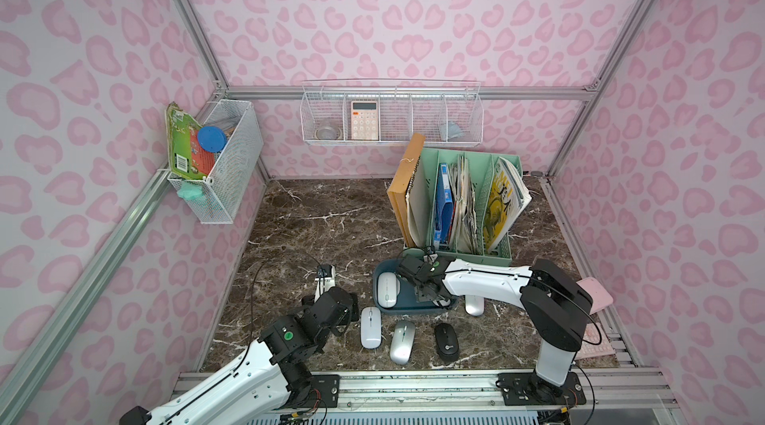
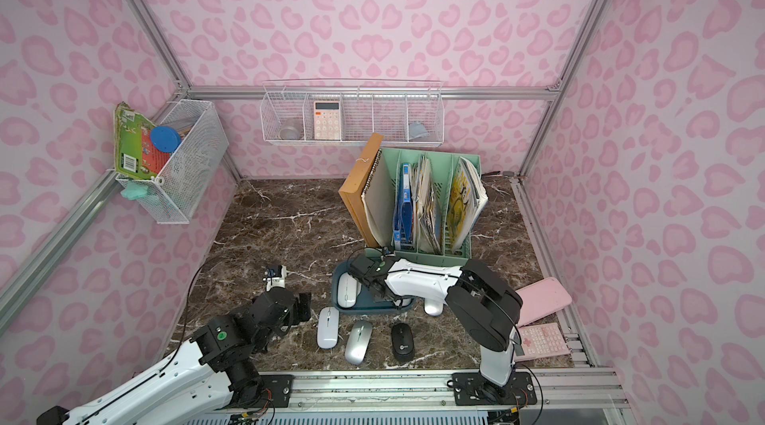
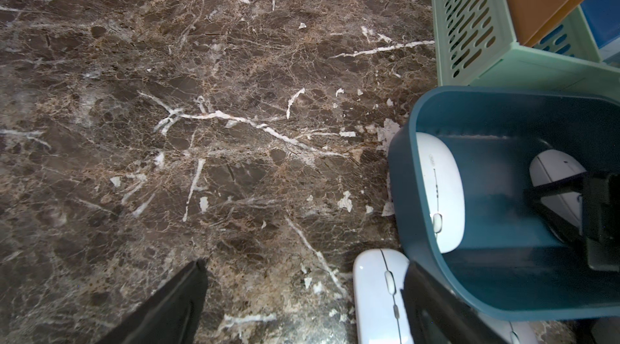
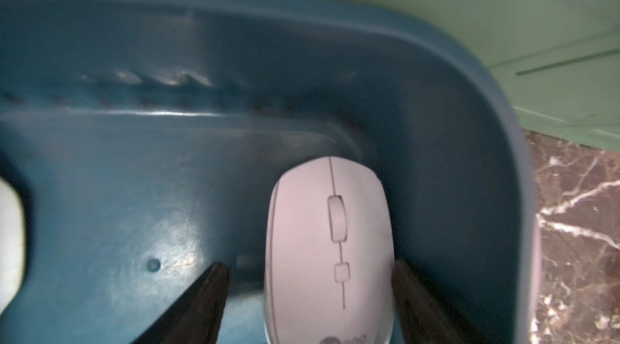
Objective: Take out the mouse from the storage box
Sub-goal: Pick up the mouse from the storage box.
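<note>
Marble tabletop (image 1: 331, 228), storage box (image 1: 405, 311) half hidden under right arm (image 1: 480, 278), mouse (image 4: 328, 248) between fingers (image 4: 208, 298)

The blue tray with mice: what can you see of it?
The storage box is a shallow dark teal tray, seemingly plastic, with rounded corners. It sits flat on the marble table, just before the green file organiser. A white mouse and a rounder mouse lie inside; the right gripper reaches in, open, astride the rounder one.

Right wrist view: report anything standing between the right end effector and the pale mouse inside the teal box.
Nothing visible does. The right end effector straddles the pale pinkish-white plastic mouse in the dark teal plastic storage box, jaws open; the box wall runs close beside one finger.
</note>
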`<state>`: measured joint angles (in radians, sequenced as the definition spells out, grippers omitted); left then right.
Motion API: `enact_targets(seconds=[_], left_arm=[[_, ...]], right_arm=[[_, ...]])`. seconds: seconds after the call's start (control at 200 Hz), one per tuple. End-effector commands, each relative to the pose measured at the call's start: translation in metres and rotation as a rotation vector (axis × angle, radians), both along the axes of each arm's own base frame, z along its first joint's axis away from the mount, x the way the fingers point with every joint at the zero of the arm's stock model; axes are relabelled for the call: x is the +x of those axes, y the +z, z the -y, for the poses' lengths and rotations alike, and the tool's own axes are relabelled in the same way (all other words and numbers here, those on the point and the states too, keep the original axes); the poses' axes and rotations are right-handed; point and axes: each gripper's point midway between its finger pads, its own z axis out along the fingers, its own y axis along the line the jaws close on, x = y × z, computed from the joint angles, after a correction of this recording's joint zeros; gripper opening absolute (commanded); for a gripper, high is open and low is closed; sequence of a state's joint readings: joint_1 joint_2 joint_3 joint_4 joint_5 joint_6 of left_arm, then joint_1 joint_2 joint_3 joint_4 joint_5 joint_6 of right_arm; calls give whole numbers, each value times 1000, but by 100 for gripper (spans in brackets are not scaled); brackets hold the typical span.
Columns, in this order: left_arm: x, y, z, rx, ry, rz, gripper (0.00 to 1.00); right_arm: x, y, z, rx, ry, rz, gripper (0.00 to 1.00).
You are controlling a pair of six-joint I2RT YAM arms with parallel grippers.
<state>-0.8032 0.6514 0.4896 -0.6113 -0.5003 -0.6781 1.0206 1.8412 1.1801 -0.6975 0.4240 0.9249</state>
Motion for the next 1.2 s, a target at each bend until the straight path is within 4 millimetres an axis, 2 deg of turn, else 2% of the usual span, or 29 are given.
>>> enact_targets(seconds=[0.0, 0.1, 0.185, 0.38, 0.465, 0.62, 0.76, 0.905, 1.045, 1.195], left_arm=[[1, 3, -2, 0, 11, 13, 95], [1, 4, -2, -3, 13, 16, 95], [1, 3, -3, -1, 14, 14, 94], [0, 3, -3, -1, 16, 8, 94], [0, 3, -3, 1, 14, 6, 94], [0, 2, -1, 8, 10, -7, 94], [0, 1, -1, 14, 7, -21, 94], [0, 2, 0, 14, 6, -24, 95], [-1, 1, 0, 16, 4, -25, 95], [-1, 2, -1, 13, 8, -21, 95]], right_arm=[[0, 4, -21, 40, 44, 7, 78], [-3, 8, -35, 44, 78, 13, 77], [-3, 11, -36, 54, 82, 19, 77], [-1, 17, -18, 97, 33, 22, 80], [0, 18, -17, 148, 12, 17, 83], [-2, 10, -27, 219, -29, -7, 92], [2, 0, -22, 227, -103, -15, 97], [8, -6, -21, 254, -129, -15, 94], [16, -9, -29, 240, -101, -12, 89], [18, -12, -36, 197, -79, -7, 80]])
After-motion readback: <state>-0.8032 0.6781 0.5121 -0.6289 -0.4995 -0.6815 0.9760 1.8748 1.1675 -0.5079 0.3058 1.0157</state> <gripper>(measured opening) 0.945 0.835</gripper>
